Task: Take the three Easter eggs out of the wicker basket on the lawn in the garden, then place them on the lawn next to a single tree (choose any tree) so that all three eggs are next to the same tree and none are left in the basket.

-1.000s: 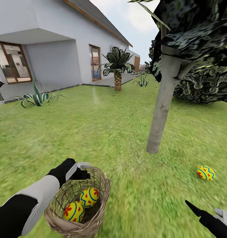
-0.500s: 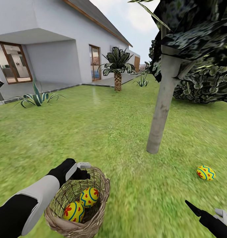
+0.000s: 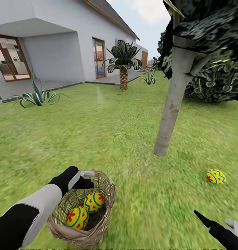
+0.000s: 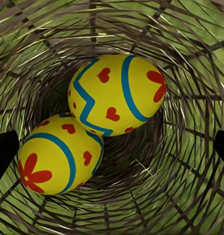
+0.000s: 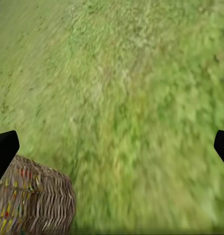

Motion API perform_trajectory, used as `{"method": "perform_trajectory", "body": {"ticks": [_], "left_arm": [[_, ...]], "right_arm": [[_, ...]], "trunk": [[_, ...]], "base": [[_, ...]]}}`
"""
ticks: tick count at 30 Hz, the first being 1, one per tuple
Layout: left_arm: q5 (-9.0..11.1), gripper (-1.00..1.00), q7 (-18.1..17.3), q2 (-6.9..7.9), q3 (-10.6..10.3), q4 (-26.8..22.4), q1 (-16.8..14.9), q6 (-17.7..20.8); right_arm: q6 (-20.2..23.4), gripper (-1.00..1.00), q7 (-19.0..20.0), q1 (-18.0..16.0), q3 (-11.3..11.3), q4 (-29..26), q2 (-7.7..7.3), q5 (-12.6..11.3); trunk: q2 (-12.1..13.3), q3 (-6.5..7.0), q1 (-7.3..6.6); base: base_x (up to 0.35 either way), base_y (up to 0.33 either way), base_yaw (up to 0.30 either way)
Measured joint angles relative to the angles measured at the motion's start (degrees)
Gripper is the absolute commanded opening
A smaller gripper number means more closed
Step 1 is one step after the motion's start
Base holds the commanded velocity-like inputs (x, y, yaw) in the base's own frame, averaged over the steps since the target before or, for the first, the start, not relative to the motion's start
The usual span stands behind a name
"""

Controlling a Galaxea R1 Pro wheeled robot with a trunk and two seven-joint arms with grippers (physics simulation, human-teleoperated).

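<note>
So far, one egg point(image 3: 215, 176) out on lawn point(image 3: 108, 132), at 4 o'clock of tree point(image 3: 171, 104). Two eggs point(image 3: 94, 202) point(image 3: 77, 218) left in basket point(image 3: 100, 227). Left gripper point(image 4: 112, 147) over basket, jaws apart, empty. Right gripper point(image 5: 112, 147) apart, over grass.

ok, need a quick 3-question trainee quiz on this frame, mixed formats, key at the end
1. True or false: one Easter egg already lies on the lawn, to the right of the tree.
2. How many eggs are in the wicker basket?
A. none
B. one
C. two
D. three
3. Fill the gap: the left gripper is at the basket's ____, its fingers spread to either side of the eggs in the left wrist view.

Key
1. True.
2. C: one egg rests against a second egg.
3. rim.
</note>
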Motion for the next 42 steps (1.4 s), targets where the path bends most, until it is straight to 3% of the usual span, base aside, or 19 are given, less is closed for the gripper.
{"method": "perform_trajectory", "body": {"ticks": [12, 20, 27, 36, 42], "left_arm": [[0.07, 1.0, -0.02, 0.69, 0.0, 0.0, -0.03, 0.07], [-0.05, 1.0, -0.08, 0.99, -2.46, -2.57, 0.09, 1.7], [-0.02, 1.0, -0.07, 0.99, -2.49, -3.67, 0.09, 1.7], [-0.02, 1.0, -0.07, 0.99, -2.49, -3.67, 0.09, 1.7], [-0.05, 1.0, 0.4, 0.55, -0.56, -1.73, -0.02, -0.24]], "right_arm": [[0.39, 1.0, 1.63, 0.03, 0.0, -2.34, 0.09, -0.66], [3.02, 1.0, 4.2, 0.02, -0.19, -4.58, 0.17, -0.88], [3.19, 1.0, 6.45, 0.02, -0.2, -4.58, 0.17, -0.89], [3.19, 1.0, 6.46, 0.02, -0.2, -4.58, 0.17, -0.88], [2.86, 1.0, 4.53, -0.07, 0.57, -2.71, 0.39, -1.18]], "trunk": [[-0.16, -2.66, 0.31], [-0.17, -2.66, 0.31], [-0.17, -2.66, 0.31], [-0.17, -2.66, 0.31], [-0.2, -3.32, 0.39]], "base": [[0.0, 0.0, 0.0], [0.0, 0.0, 0.0], [0.0, 0.0, 0.0], [0.0, 0.0, 0.0], [0.0, 0.0, 0.0]]}}
